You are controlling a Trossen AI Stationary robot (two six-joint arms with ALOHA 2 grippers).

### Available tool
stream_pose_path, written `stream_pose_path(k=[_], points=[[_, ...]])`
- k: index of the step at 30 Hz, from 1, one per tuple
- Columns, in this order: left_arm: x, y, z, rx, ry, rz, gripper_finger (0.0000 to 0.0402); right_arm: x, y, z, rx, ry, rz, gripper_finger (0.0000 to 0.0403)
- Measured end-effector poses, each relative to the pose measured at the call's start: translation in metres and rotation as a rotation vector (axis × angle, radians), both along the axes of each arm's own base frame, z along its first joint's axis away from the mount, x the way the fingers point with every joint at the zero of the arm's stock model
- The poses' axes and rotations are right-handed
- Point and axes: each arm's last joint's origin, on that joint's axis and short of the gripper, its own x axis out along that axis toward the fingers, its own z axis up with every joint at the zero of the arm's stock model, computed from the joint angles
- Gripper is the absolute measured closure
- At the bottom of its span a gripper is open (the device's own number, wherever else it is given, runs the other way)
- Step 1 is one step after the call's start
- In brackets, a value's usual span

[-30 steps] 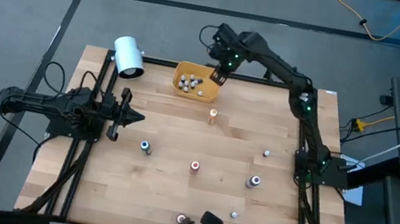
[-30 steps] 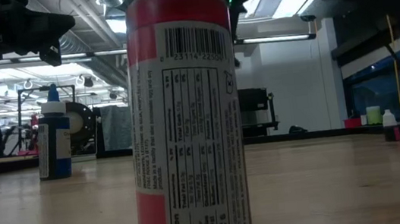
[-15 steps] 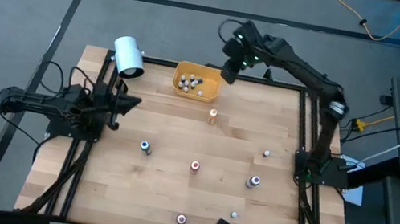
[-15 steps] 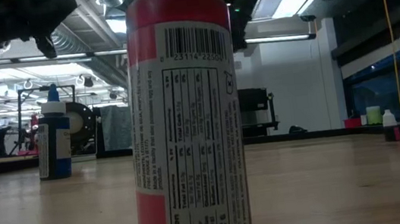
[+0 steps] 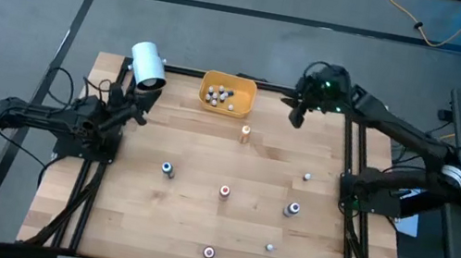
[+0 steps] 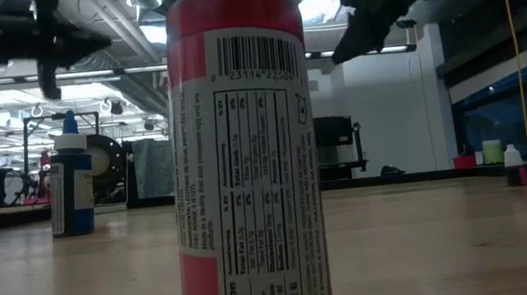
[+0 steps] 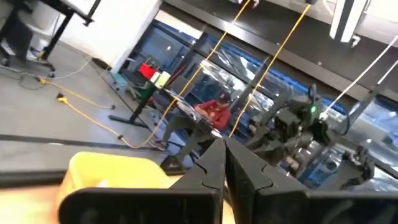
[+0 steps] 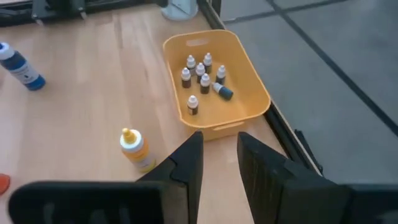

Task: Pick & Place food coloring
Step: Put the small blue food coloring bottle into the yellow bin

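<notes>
Food coloring bottles (image 5: 225, 191) stand spread out on the wooden table (image 5: 186, 225). More sit in the yellow bin (image 8: 249, 87) at the far edge. The left gripper (image 5: 138, 106) moves at the left side, fingers pressed together. The right gripper (image 5: 294, 116) hangs beside the bin, fingers a little apart, holding nothing.

The table (image 5: 195, 226) is pale wood with a black frame. A yellow-orange bin (image 5: 240, 101) near its far edge holds small bottles (image 8: 200, 73) with white caps and dark bodies. The red bottle (image 6: 240, 150) carries a white label with a black barcode. The cylinder (image 5: 147, 65) is white.
</notes>
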Motion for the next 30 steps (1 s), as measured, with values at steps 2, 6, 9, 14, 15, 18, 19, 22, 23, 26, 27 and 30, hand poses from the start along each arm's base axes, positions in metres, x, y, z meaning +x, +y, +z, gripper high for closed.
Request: stream_pose_path(k=[2, 6, 9, 14, 15, 18, 19, 22, 23, 26, 27, 30], points=[[0.008, 0.003, 0.018, 0.008, 0.055, 0.012, 0.0395, -0.007, 0.001, 0.002, -0.017, -0.022, -0.011, 0.0302], [0.036, 0.016, 0.054, 0.004, 0.355, 0.059, 0.0395, -0.015, -0.004, 0.008, -0.058, -0.046, -0.029, 0.0302], [0.062, 0.038, 0.074, -0.094, 0.551, 0.083, 0.0395, -0.017, -0.008, 0.012, -0.084, -0.065, 0.003, 0.0302], [0.109, 0.093, 0.097, -0.287, 0.688, -0.051, 0.0395, -0.018, -0.012, 0.018, -0.103, -0.136, 0.07, 0.0302], [0.118, 0.105, 0.1, -0.311, 0.71, -0.092, 0.0395, -0.018, -0.012, 0.019, -0.106, -0.15, 0.08, 0.0302], [0.146, 0.14, 0.099, -0.342, 0.789, -0.197, 0.0395, -0.019, -0.014, 0.021, -0.111, -0.182, 0.103, 0.0302], [0.155, 0.151, 0.098, -0.345, 0.816, -0.226, 0.0395, -0.018, -0.014, 0.022, -0.113, -0.191, 0.109, 0.0302], [0.176, 0.181, 0.085, -0.361, 0.887, -0.357, 0.0387, -0.018, -0.014, 0.023, -0.11, -0.2, 0.12, 0.0302], [0.182, 0.189, 0.079, -0.378, 0.909, -0.406, 0.0381, -0.018, -0.014, 0.022, -0.104, -0.199, 0.119, 0.0302], [0.197, 0.208, 0.059, -0.418, 0.982, -0.523, 0.0354, -0.018, -0.013, 0.021, -0.068, -0.201, 0.105, 0.0302], [0.2, 0.212, 0.053, -0.419, 1.014, -0.549, 0.0343, -0.019, -0.013, 0.021, -0.053, -0.2, 0.099, 0.0302], [0.21, 0.222, 0.039, -0.395, 1.128, -0.611, 0.0307, -0.019, -0.013, 0.02, -0.039, -0.194, 0.095, 0.0302]])
